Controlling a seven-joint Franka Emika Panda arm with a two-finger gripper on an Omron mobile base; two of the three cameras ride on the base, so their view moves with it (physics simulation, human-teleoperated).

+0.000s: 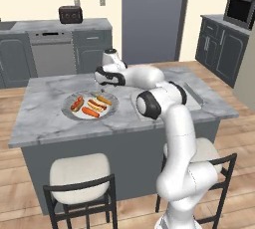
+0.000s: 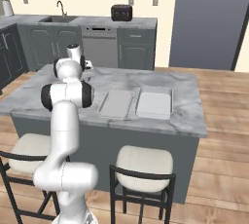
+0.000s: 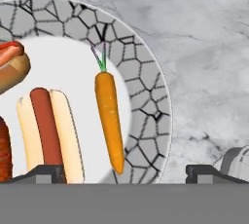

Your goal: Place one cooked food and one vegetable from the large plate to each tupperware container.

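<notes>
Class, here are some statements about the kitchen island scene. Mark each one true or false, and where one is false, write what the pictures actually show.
1. Both tupperware containers are empty. True.
2. The yellower carrot already lies in a container. False: it lies on the large plate, tip on the patterned rim.
3. The gripper is closed on a hot dog. False: its fingertips stand apart, holding nothing.
4. A hot dog lies beside the carrot on the plate. True.
5. The plate sits on the floor. False: it sits on the marble island.
</notes>
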